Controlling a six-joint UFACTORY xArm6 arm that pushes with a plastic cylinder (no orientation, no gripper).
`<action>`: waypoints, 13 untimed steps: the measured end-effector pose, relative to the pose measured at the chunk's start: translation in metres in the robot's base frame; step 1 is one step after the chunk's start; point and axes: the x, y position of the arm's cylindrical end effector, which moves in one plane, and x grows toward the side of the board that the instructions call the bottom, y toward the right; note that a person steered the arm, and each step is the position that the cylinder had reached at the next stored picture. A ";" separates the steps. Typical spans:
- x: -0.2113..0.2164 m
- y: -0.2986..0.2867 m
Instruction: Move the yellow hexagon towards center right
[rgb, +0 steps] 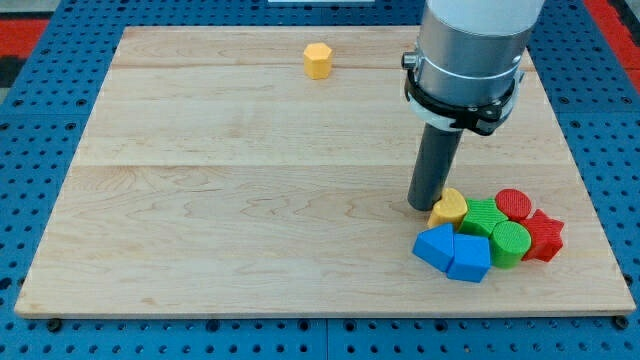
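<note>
My tip (424, 206) rests on the desk (200, 200), touching or just beside a yellow rounded block (450, 207) at the edge of the cluster at the view's lower right: two green blocks (497, 229), two red (530, 222), two blue (452, 251). No claw fitted; just a rod, so nothing is pinched. Yellow hexagon (317, 60) sits alone near the view's top, well apart from my tip. Judgement: push not yet begun; my tip must get to the hexagon's upper-left side to drive it right and down.

No readable text, labels or numbers — board, blocks, rod unmarked
</note>
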 end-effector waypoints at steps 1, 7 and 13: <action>-0.013 -0.014; -0.250 -0.169; -0.232 -0.079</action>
